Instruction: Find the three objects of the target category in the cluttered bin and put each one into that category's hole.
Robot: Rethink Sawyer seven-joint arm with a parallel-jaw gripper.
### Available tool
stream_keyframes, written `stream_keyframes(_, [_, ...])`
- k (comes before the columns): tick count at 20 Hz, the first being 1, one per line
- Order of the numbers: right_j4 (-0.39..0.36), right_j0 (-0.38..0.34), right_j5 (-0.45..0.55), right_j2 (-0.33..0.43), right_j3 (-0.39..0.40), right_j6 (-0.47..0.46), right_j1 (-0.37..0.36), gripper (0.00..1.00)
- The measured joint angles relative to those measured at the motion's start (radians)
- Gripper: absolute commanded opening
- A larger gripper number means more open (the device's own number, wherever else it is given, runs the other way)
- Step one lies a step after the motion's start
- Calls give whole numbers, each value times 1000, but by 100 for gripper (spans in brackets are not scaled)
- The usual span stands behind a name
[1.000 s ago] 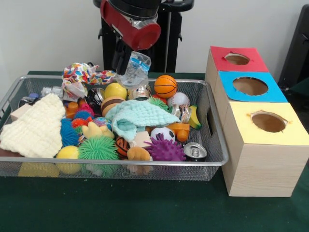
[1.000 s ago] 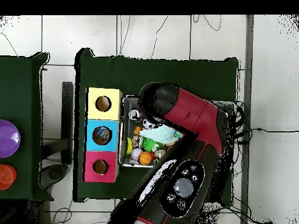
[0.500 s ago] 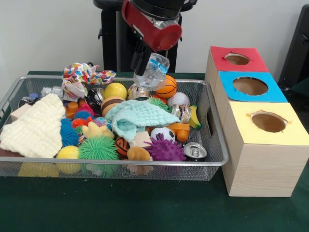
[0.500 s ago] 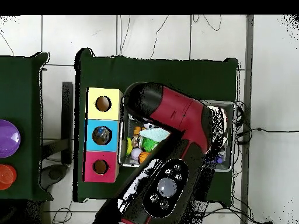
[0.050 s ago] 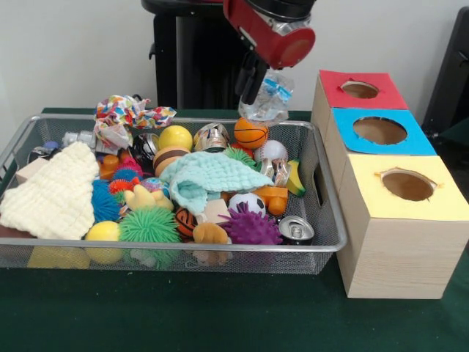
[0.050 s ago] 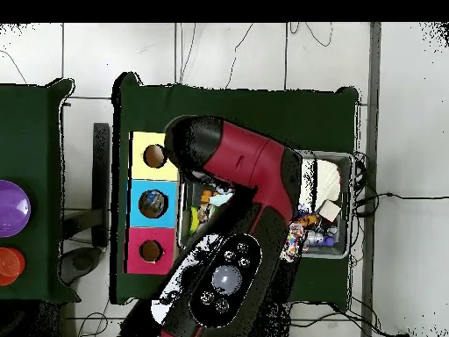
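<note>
My gripper (image 5: 252, 89) hangs above the bin's far right corner, shut on a crumpled clear plastic bottle (image 5: 269, 99) that dangles beneath it. The wire mesh bin (image 5: 326, 220) is packed with toys, balls and cloths. To its right stand three wooden boxes in a row, each with one hole: red top (image 5: 359, 89) farthest, blue top (image 5: 379, 130) in the middle, yellow top (image 5: 407, 185) nearest. In the overhead view the red arm (image 6: 250, 167) covers most of the bin (image 6: 338, 158) and hides the gripper and bottle; the yellow (image 6: 155, 155), blue (image 6: 153, 204) and red (image 6: 151, 251) tops show.
In the bin lie a mint cloth (image 5: 209, 176), a cream cloth (image 5: 51, 194), a small basketball (image 5: 250, 133), a drink can (image 5: 296, 229), a purple spiky ball (image 5: 250, 227) and a patterned cloth (image 5: 124, 111). A purple disc (image 6: 10, 208) sits on a separate table.
The gripper has carried the clear plastic bottle to the right and slightly higher, from over the bin's back middle to its far right corner near the red box.
</note>
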Motion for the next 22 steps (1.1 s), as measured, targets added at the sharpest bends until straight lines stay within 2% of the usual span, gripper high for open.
stream_keyframes(8, [16,28,121,0,-90,96,14,0])
stream_keyframes(15, [46,48,131,0,-161,191,52,0])
stream_keyframes(22, [50,79,131,0,-186,261,91,0])
